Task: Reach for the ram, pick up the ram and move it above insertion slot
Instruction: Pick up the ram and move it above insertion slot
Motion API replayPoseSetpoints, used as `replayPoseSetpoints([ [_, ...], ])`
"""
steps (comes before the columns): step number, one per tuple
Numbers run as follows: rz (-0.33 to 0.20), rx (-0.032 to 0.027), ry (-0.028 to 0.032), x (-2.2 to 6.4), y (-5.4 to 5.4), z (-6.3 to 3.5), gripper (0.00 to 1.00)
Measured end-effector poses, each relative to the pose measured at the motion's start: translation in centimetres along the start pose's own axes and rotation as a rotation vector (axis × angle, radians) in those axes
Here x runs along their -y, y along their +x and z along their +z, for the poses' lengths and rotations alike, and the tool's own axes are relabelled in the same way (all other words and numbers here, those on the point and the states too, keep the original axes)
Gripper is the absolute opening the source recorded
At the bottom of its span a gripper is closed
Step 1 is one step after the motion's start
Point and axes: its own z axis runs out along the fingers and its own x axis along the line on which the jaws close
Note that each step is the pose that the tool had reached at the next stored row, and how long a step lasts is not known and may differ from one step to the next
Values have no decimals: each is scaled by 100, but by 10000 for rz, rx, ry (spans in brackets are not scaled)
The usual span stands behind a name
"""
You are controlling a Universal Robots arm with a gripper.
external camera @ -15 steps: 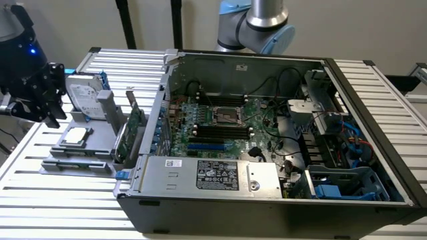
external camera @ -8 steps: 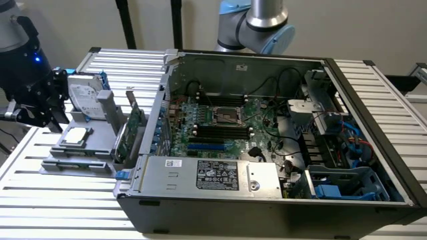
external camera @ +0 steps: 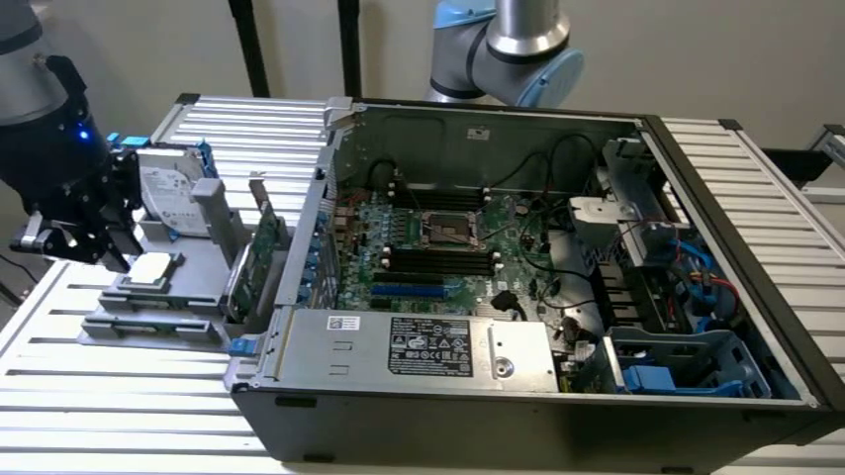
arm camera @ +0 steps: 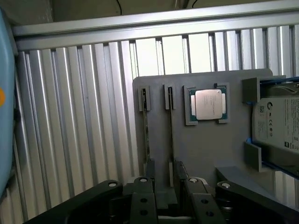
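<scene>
exterior view: we see the gripper (external camera: 99,252) on the exterior view's left, over a grey fixture (external camera: 198,287) that stands on the slatted worktop (external camera: 119,396). the fixture carries a processor (external camera: 152,269), a hard drive (external camera: 172,193) and an expansion card (external camera: 271,237). on the exterior view's right is the open computer case (external camera: 396,426). the long black insertion slots (external camera: 436,259) on its motherboard are well apart from the gripper.

wrist view: the ram (arm camera: 170,140) stands on edge in a narrow slot of the fixture (arm camera: 210,154), beside a second stick (arm camera: 146,140) in the neighbouring slot. the processor (arm camera: 208,103) and the hard drive (arm camera: 278,123) lie on the ram's other side. the gripper (arm camera: 164,179) has its fingers (arm camera: 142,196) spread, nothing clamped. the near end of the ram runs into the gap between them.
</scene>
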Motion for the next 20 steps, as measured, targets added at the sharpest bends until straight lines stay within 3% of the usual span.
replayPoseSetpoints([
  [20, 0, -1, -1, 5, 12, 363, 31],
])
